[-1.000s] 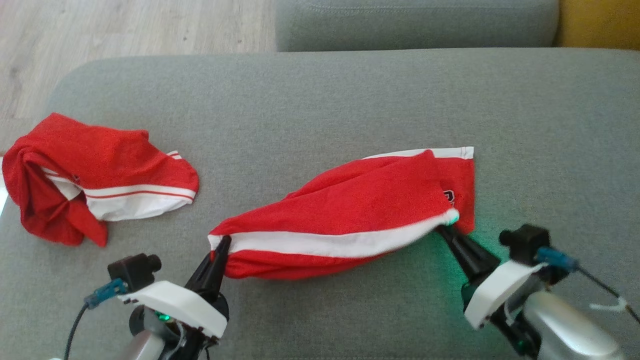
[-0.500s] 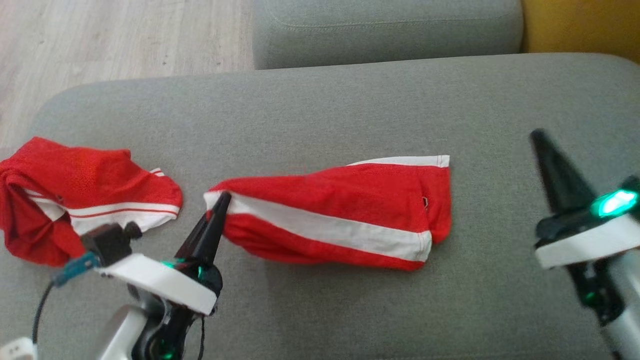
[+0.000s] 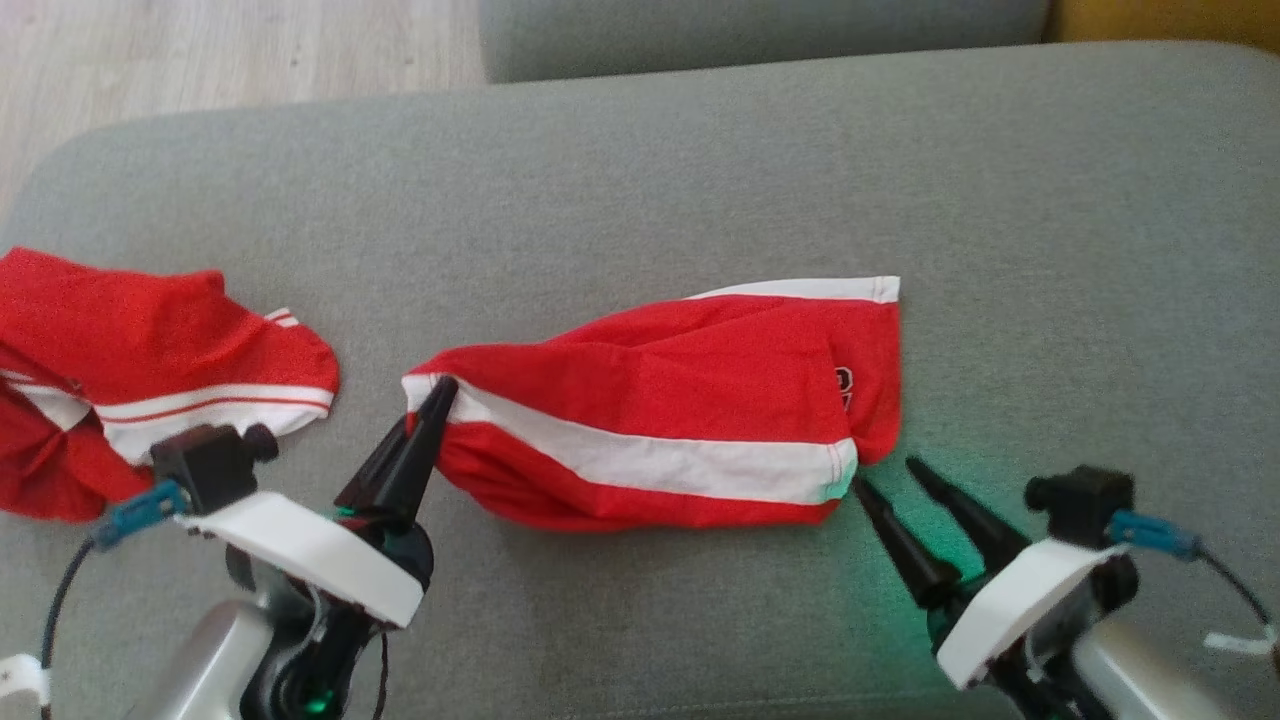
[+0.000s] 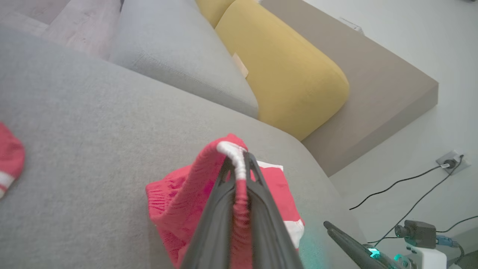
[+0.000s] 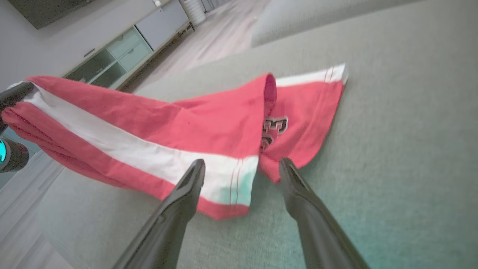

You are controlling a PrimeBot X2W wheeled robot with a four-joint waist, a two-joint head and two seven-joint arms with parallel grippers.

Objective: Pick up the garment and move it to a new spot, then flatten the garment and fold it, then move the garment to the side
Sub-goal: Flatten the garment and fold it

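Now, likely step: flattening red shorts (image 3: 690,390)
Left claw (image 3: 441,392): clamped on striped corner
Right claw (image 3: 888,473): spread, empty, beside far hem
Next: grip hem, pull taut

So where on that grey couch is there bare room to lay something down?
The wide strip of cushion behind the garment is bare, as is the stretch beyond the open right pincer. The left end is crowded: a second garment lies beside the left pincer, which grips the first.

Side garment (image 3: 150,340) cut by left edge; logo (image 3: 843,385) on centre garment (image 3: 650,400) half-hidden.
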